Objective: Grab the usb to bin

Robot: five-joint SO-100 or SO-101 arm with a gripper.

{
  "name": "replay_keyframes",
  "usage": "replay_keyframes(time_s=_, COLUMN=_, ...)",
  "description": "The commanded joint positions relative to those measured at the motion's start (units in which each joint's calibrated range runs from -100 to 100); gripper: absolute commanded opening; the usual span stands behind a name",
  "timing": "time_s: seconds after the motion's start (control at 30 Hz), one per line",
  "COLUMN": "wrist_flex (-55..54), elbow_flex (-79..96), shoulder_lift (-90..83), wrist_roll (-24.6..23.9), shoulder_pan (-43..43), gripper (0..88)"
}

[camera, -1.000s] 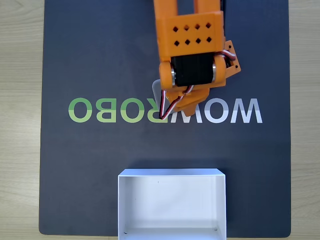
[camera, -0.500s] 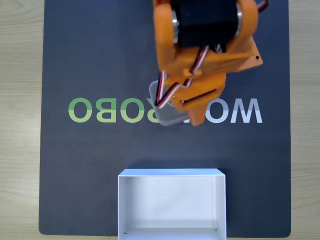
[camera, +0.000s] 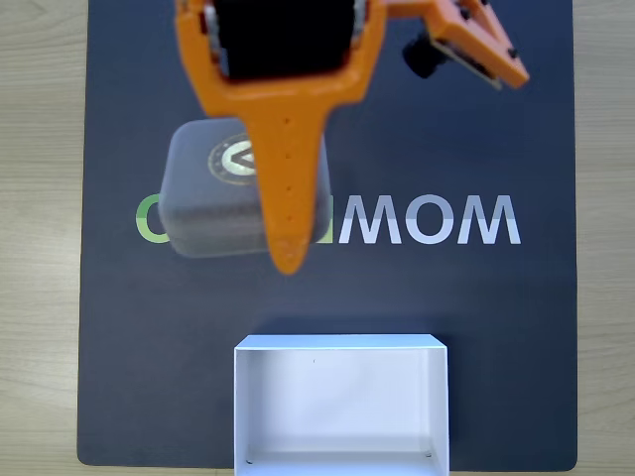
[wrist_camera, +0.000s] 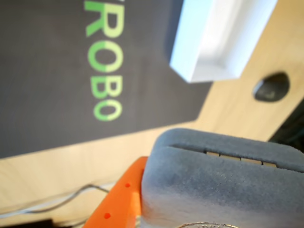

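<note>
A: Where is the usb (camera: 213, 203) at this moment?

B: In the fixed view it appears large and close to the camera, raised above the dark mat (camera: 119, 327), its gold-emblem face up, covering part of the green lettering (camera: 149, 220). The orange end effector (camera: 288, 260) grips it; one long orange finger (camera: 286, 169) crosses its right side.

A: So the end effector is clenched on it?

B: Yes, it is grasping the usb. The wrist view shows the grey body (wrist_camera: 223, 185) pressed against the orange finger (wrist_camera: 121, 197), its seam and small metal hinge plates facing the camera.

A: And the bin (camera: 340, 342)?

B: It sits on the mat's near edge in the fixed view, open-topped, well apart from the usb. In the wrist view its white corner (wrist_camera: 209, 47) lies beyond the usb, by the wooden tabletop (wrist_camera: 228, 111).
</note>
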Motion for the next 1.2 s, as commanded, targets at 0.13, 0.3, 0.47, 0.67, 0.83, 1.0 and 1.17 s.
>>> replay_keyframes(time_s=0.13, wrist_flex=0.4, elbow_flex=-2.9, shoulder_lift=-1.7, wrist_roll=-1.9, shoulder_pan=4.1, gripper=14.5)
replay_keyframes(time_s=0.3, wrist_flex=0.3, elbow_flex=-4.4, shoulder_lift=5.6, wrist_roll=-4.1, shoulder_pan=3.5, gripper=14.5)
replay_keyframes(time_s=0.47, wrist_flex=-2.0, elbow_flex=-13.1, shoulder_lift=18.0, wrist_roll=-4.3, shoulder_pan=2.7, gripper=14.5)
replay_keyframes(time_s=0.67, wrist_flex=-5.0, elbow_flex=-27.3, shoulder_lift=32.9, wrist_roll=-4.0, shoulder_pan=-1.4, gripper=14.5)
replay_keyframes(time_s=0.83, wrist_flex=-12.8, elbow_flex=-37.5, shoulder_lift=43.7, wrist_roll=-4.0, shoulder_pan=-3.1, gripper=14.5)
replay_keyframes(time_s=1.0, wrist_flex=-24.8, elbow_flex=-39.8, shoulder_lift=51.3, wrist_roll=-3.9, shoulder_pan=-2.8, gripper=14.3)
replay_keyframes(time_s=1.17, wrist_flex=-31.7, elbow_flex=-39.1, shoulder_lift=54.4, wrist_roll=-3.9, shoulder_pan=-3.4, gripper=13.9)
